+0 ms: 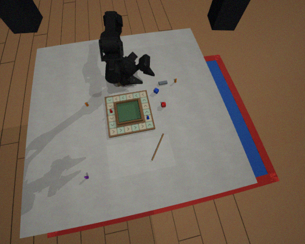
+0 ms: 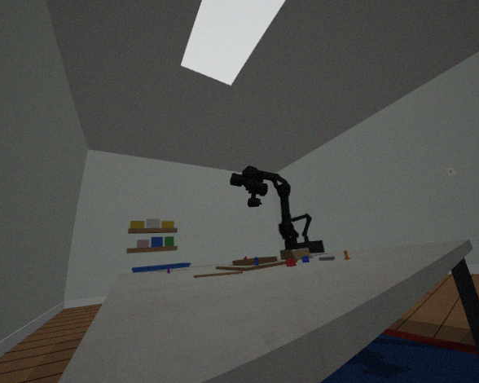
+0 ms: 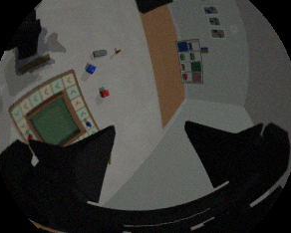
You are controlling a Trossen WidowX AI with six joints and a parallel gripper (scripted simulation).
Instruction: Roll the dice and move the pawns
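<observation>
The wooden game board (image 1: pixel 120 130) (image 3: pixel 72 83) lies mid-table, with the green tray (image 1: pixel 128 111) (image 3: pixel 54 120) in its middle. The red pawn (image 1: pixel 111 110) (image 3: pixel 30 138) stands on the board's left track, the blue pawn (image 1: pixel 147 117) (image 2: pixel 256 260) (image 3: pixel 88 123) on its right track. The blue die (image 1: pixel 155 90) (image 2: pixel 305 258) (image 3: pixel 92 68) and the red die (image 1: pixel 163 104) (image 2: pixel 290 262) (image 3: pixel 105 93) lie on the table to the right of the board. My gripper (image 1: pixel 147 78) (image 3: pixel 150 127) is open and empty, high above the table behind the board.
A grey block (image 1: pixel 162 82) (image 3: pixel 100 53) and an orange pawn (image 1: pixel 175 81) (image 2: pixel 345 254) lie beyond the blue die. Another orange pawn (image 1: pixel 86 104) stands left of the board, a purple pawn (image 1: pixel 86 176) near the front left. A wooden stick (image 1: pixel 157 147) lies in front of the board.
</observation>
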